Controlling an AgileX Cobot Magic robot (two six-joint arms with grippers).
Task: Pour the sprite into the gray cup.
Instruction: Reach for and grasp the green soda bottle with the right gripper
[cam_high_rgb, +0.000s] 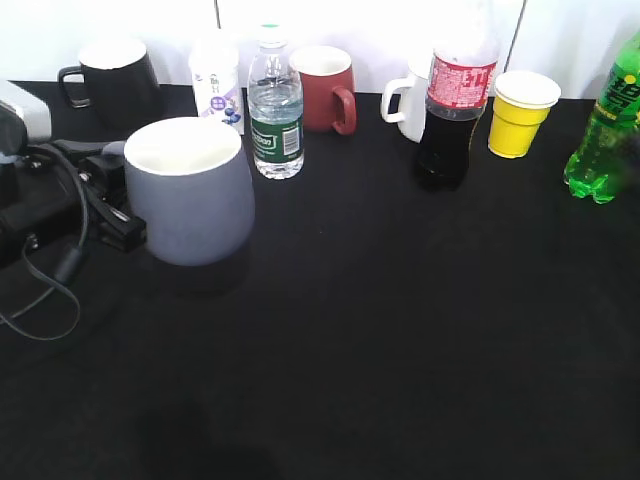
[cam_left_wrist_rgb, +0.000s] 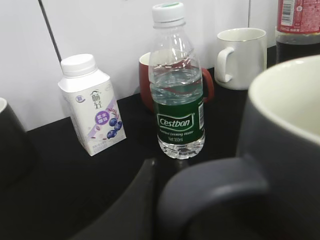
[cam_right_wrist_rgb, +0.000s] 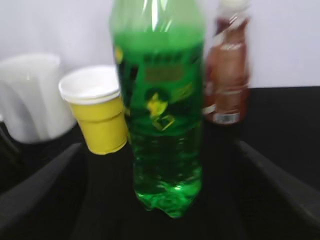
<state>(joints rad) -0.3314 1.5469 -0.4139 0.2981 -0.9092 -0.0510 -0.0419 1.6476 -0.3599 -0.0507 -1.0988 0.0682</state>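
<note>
Sprite (cam_high_rgb: 606, 125) is standing upright on the black table (cam_high_rgb: 400, 330) at the far 3 o'clock edge of the exterior view, partly cut off by the frame. In the right wrist view the green bottle is sitting centred between the right gripper's (cam_right_wrist_rgb: 160, 200) two dark fingers (cam_right_wrist_rgb: 40, 185), whose jaws are spread wide and not touching it. A yellow paper cup (cam_high_rgb: 520, 112) is standing just beside the bottle toward 9 o'clock, then a dark cola bottle (cam_high_rgb: 455, 110) with a white mug (cam_high_rgb: 405, 105) behind it.

Over toward 9 o'clock the gray cup (cam_high_rgb: 190, 190) is held upright in the air by the left gripper, white inside showing, well apart from the sprite. The left gripper (cam_high_rgb: 105, 195) is sitting at the cup's handle side; one dark finger (cam_left_wrist_rgb: 125, 210) is showing beside the handle, and its jaws are closed on the handle. Behind the cup at 12 o'clock a clear water bottle (cam_high_rgb: 275, 115) is standing, with a small milk carton (cam_high_rgb: 216, 82), a dark red mug (cam_high_rgb: 325, 88) and a black mug (cam_high_rgb: 115, 80) along the back.
</note>
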